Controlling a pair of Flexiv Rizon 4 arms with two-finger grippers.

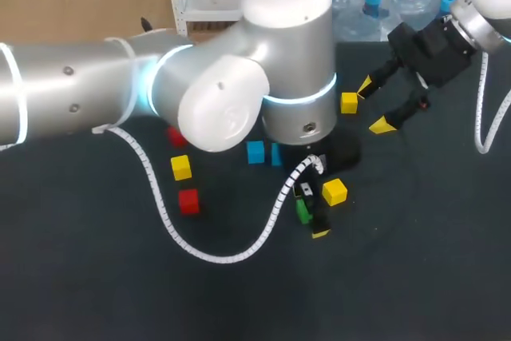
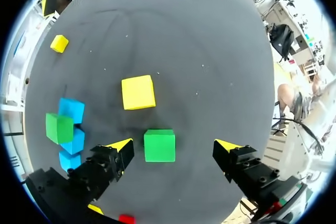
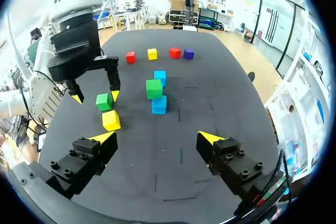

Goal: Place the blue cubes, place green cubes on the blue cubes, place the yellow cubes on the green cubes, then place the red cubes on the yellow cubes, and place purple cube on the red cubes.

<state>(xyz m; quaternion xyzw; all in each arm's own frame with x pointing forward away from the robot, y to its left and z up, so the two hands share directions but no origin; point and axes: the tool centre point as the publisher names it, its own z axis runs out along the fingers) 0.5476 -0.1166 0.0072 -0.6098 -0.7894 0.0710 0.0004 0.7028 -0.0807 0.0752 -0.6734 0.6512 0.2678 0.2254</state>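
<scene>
A green cube [image 2: 159, 145] lies on the black table between the spread fingers of my left gripper [image 2: 174, 145], and neither finger visibly touches it. In the right wrist view that left gripper [image 3: 95, 97] stands over the same green cube [image 3: 104, 101]. A yellow cube [image 2: 138, 92] lies just ahead of it. Off to one side is a cluster of blue cubes [image 2: 71, 109], and a second green cube [image 3: 154, 88] seems to rest on one of them. My right gripper [image 1: 374, 106] hangs open and empty at the back right, beside another yellow cube [image 1: 349, 102].
A yellow cube [image 1: 181, 167] and a red cube [image 1: 188, 201] lie to the left, with another red cube [image 1: 176, 135] half hidden under my left arm. A purple cube [image 3: 189, 53] sits in the far row. A white cable [image 1: 215, 257] loops over the table's middle.
</scene>
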